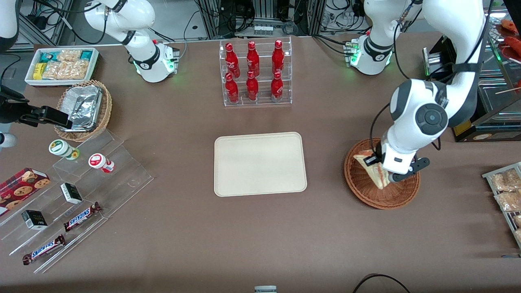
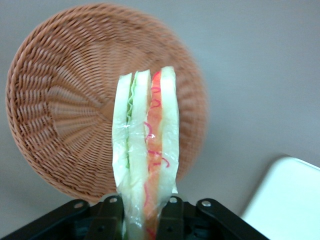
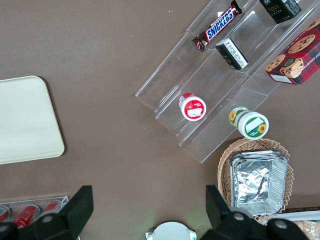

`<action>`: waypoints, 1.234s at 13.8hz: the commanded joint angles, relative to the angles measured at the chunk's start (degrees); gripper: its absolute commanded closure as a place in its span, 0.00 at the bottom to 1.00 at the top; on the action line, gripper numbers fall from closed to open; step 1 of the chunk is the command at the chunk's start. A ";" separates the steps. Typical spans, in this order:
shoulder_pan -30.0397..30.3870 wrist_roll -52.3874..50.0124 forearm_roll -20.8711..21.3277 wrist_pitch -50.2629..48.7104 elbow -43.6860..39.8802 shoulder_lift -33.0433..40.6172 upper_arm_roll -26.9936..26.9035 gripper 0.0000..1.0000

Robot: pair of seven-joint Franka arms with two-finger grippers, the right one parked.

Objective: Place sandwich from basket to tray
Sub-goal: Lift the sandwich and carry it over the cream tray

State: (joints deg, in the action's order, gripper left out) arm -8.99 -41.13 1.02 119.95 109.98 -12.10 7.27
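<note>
A: Snickers bars [image 1: 82, 216] sat nearest. Where was your sandwich [image 2: 146, 155]?

B: Your gripper [image 1: 387, 176] was clamped on it, above the basket [image 1: 368, 189]. Pickup looked done; carrying it to the tray [image 1: 260, 163] was left.

Brown matte table [image 1: 260, 236] fills most of the front view, evenly lit, soft shadows. At its edge farthest from the front camera: metal racking [image 1: 268, 16] with tangled black cables [image 1: 342, 12] and a pale floor. Clear acrylic bottle rack [image 1: 256, 73] holds six red bottles. Stepped acrylic shelf [image 1: 81, 191] toward the parked arm's end. Dark cabinet [image 1: 488, 101] with glass panel toward the working arm's end.
</note>
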 commanded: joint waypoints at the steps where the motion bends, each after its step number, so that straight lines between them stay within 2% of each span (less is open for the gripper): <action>1: -5.40 -1.67 0.83 -2.79 -7.39 -2.39 -0.42 1.00; 4: -12.96 -3.87 0.83 -3.14 -12.23 -6.08 -0.42 1.00; 8: -21.40 -4.92 0.74 -2.61 -19.87 -15.11 -0.42 1.00; 12: -26.86 -7.65 0.83 -2.53 -29.19 -24.53 -0.51 1.00; 17: -30.47 -7.48 0.92 0.28 -30.18 -29.54 -0.68 1.00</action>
State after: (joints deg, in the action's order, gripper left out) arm -38.40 -47.90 1.03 119.79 81.93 -39.47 7.44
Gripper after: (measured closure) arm 0.811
